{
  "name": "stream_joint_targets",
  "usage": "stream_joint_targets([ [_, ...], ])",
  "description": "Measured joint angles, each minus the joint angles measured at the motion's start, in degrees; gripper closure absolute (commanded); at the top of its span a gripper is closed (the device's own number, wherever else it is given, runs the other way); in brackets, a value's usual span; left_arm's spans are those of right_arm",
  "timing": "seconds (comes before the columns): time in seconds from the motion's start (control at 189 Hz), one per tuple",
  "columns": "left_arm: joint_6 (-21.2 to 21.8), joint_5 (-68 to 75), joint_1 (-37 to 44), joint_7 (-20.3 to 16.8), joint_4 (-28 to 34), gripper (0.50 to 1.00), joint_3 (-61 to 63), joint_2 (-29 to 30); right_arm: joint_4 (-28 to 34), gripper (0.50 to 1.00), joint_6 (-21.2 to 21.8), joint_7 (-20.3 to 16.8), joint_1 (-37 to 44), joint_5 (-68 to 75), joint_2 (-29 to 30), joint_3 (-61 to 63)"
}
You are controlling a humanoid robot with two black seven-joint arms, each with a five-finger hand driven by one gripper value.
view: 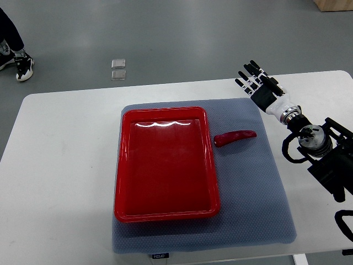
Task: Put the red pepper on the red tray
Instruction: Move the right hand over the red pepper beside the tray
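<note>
While the red pepper [235,137] lies crosswise just beside the red tray [165,210], the right hand [258,81] hovers beyond it, fingers spread, empty.

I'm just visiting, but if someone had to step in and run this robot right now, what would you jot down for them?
Right hand: open, fingers spread, holding nothing, raised over the far right of the table, beyond the pepper.
Left hand: not in view.
Red pepper: lying on the grey mat, just right of the red tray, not on it.
Tray: nothing on it.
Done: nothing visible yet.
Left: grasp the pepper, carry it left, set it on the tray.
</note>
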Motion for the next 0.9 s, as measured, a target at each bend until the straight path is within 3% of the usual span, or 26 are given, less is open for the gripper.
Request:
stream_joint_targets([
  [0.365, 0.05, 0.00, 0.01, 0.10, -0.37, 0.500, 0.10, 0.00, 0.23, 0.587, -0.07, -0.12, 1.78, -2.41, -0.78, -2.28],
  [0.634, -0.13, 0.00, 0.00, 0.10, -0.70, 0.500, 0.06, 0.00, 1.22, 0.589, 0.20, -1.32, 12.26, -26.44, -3.18, -14.06],
  [0.777, -0.17, 0.00, 0.02, 0.10, -0.79, 0.500, 0.12, 0.00, 4.96, 0.589, 1.35, -1.70, 18.43, -41.09, -7.13, -23.66],
  [0.899, -0.19, 0.00, 0.01, 0.10, -0.82, 0.500, 0.14, 0.00, 14.95, 0.587, 2.63, -2.64, 23.48, -51.04, -13.33, -31.62],
])
